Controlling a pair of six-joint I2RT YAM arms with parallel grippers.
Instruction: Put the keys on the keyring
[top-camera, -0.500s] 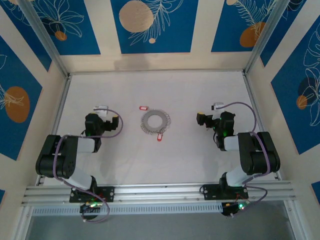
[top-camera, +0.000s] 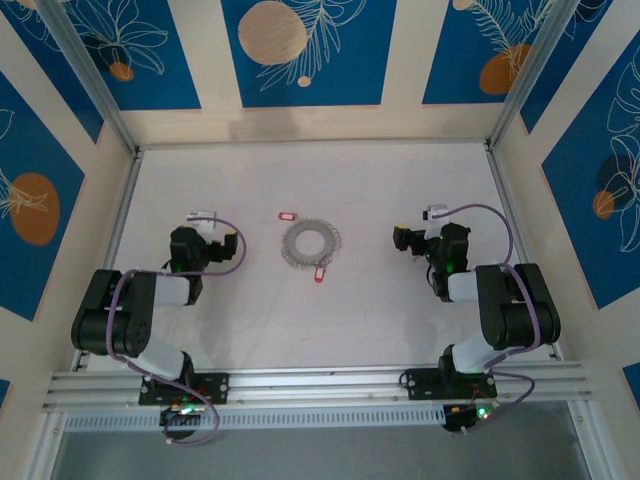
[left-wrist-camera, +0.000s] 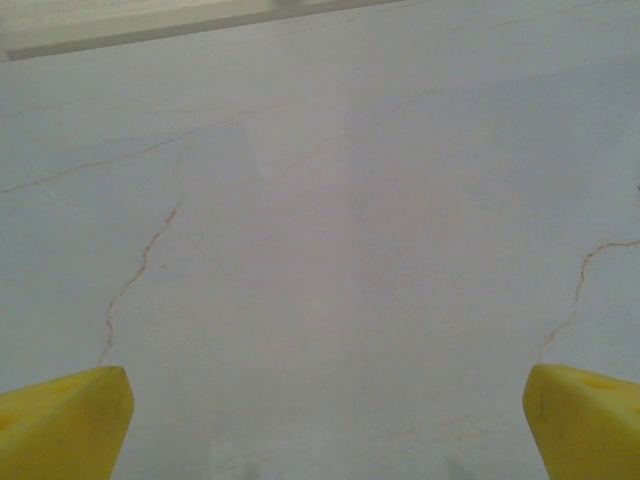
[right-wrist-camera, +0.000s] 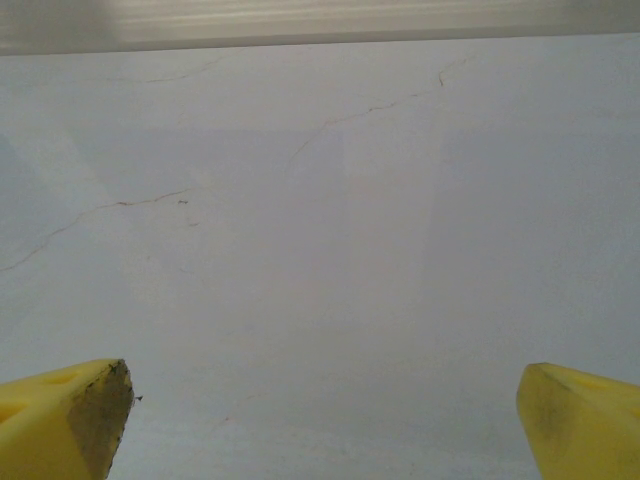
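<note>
The silver-grey keyring (top-camera: 311, 244) lies flat near the table's middle. One small red key (top-camera: 288, 215) lies just beyond it to the left, touching it or nearly so. A second red key (top-camera: 320, 272) lies at the ring's near rim, touching or nearly so. My left gripper (top-camera: 203, 222) rests low to the left of the ring, my right gripper (top-camera: 428, 222) to its right. In the left wrist view the yellow fingertips (left-wrist-camera: 65, 425) stand wide apart over bare table; the left gripper (left-wrist-camera: 336, 425) is open and empty. In the right wrist view the right gripper (right-wrist-camera: 325, 425) is likewise open, fingertips (right-wrist-camera: 580, 420) far apart.
The white table (top-camera: 380, 320) is walled by cream and blue panels at the back and sides. Metal posts (top-camera: 90, 75) rise at the back corners. An aluminium rail (top-camera: 320, 380) carrying both arm bases runs along the near edge. Hairline cracks mark the tabletop (left-wrist-camera: 140, 270).
</note>
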